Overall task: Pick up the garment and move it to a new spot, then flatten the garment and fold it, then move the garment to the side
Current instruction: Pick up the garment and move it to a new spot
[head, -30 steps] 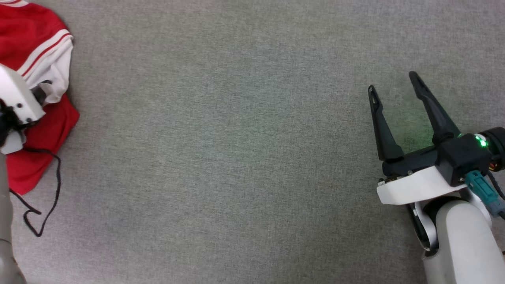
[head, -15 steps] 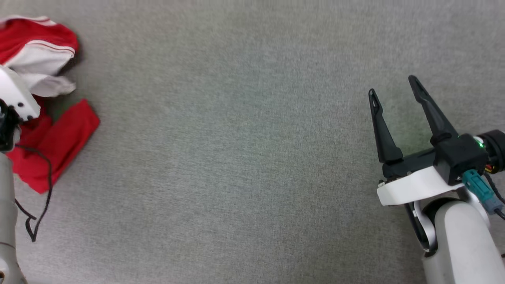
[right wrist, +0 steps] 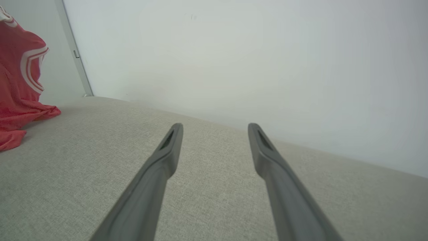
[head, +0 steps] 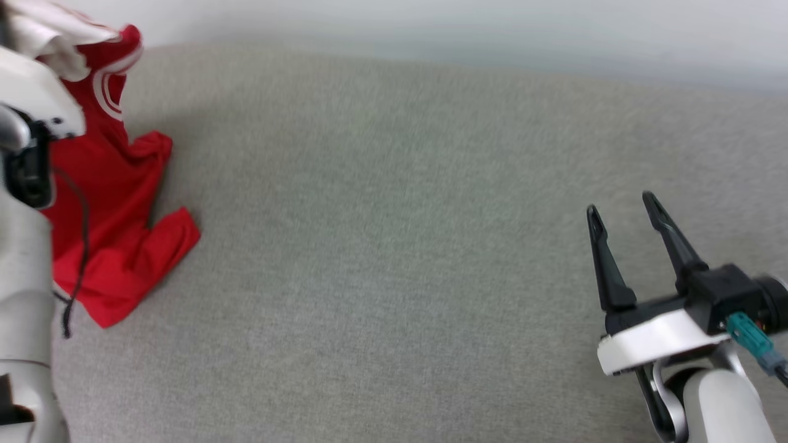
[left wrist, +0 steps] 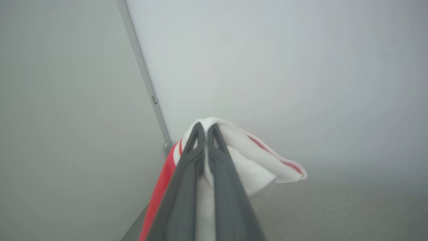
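Grey surface (head: 394, 246), garment (head: 117, 203) partly behind forearm (head: 24, 289)

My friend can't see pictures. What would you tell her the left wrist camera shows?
The left gripper is pinched shut on the white sleeve of the garment, a red shirt that hangs down beside its dark fingers. Behind it is a pale wall, with a grey cloth surface low on the right.

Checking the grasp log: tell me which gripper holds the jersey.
The left gripper: its fingers are clamped on the garment at a white sleeve. The right gripper is open, apart from it, above the grey surface.
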